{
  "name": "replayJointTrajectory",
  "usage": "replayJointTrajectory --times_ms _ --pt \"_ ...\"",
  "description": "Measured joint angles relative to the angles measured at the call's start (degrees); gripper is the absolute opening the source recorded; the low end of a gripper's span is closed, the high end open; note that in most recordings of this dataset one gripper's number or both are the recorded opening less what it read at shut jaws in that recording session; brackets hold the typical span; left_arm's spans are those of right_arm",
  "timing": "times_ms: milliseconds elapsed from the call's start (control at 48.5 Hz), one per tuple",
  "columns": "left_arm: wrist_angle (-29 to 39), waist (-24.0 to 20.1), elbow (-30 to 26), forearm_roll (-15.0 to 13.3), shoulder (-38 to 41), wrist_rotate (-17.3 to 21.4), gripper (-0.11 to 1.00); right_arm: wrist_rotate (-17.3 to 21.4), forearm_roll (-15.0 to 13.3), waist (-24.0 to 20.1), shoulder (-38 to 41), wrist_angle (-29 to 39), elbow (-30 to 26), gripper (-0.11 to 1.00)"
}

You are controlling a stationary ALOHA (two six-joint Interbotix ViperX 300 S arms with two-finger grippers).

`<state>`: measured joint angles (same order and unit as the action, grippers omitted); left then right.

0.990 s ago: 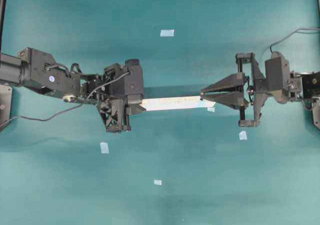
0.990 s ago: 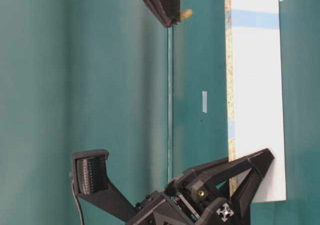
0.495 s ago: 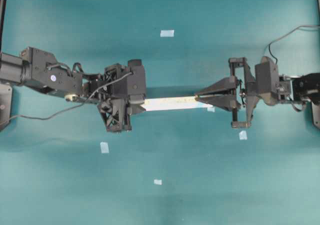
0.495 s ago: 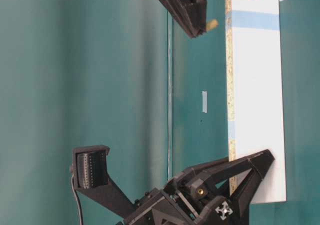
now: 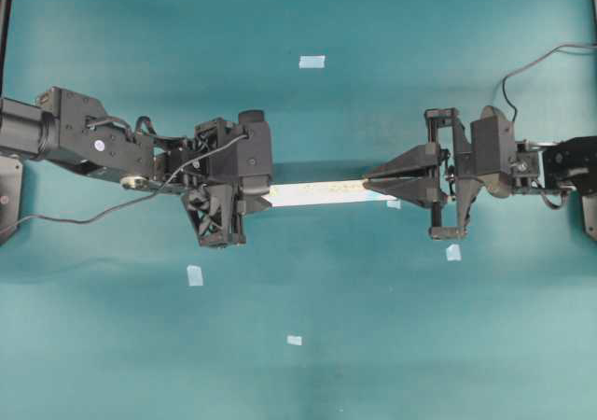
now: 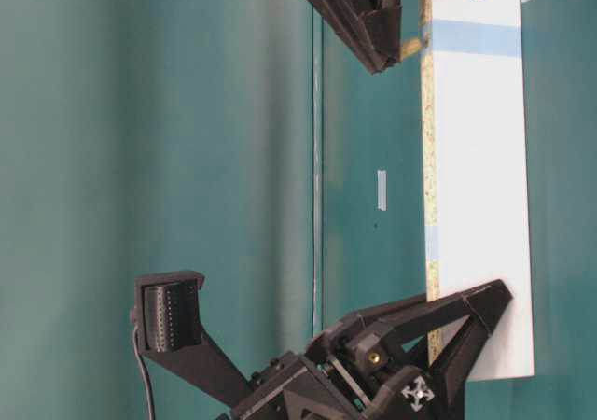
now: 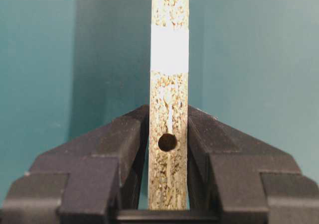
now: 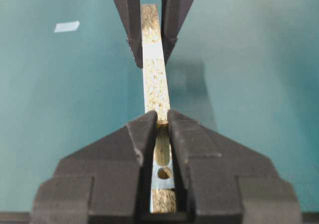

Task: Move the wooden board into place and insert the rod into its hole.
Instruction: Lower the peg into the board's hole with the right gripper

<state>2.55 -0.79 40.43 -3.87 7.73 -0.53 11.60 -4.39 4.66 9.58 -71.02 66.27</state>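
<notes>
1. We are at the insertion step: the left gripper [image 7: 168, 149] clamps the wooden board [image 5: 317, 192] on edge above the table [image 5: 373, 345], its edge hole facing up.
2. Our right gripper [image 8: 160, 127], jaws closed on the rod [image 6: 409, 47], reaches in level, tip just touching the board's far edge.
3. Next we likely must line the rod up with the hole beside it.

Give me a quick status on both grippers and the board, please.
Left gripper clamped on wooden board, held on edge. Right gripper shut on rod, tip at board's edge near blue band. Nothing in the way.
</notes>
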Motion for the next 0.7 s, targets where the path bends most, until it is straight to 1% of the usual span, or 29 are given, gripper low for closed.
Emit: replayJointTrajectory --times_ms 701 --pt "0.09 -0.09 0.09 0.0 0.0 0.0 0.21 -0.18 0.79 0.0 1.14 0.09 1.05 0.11"
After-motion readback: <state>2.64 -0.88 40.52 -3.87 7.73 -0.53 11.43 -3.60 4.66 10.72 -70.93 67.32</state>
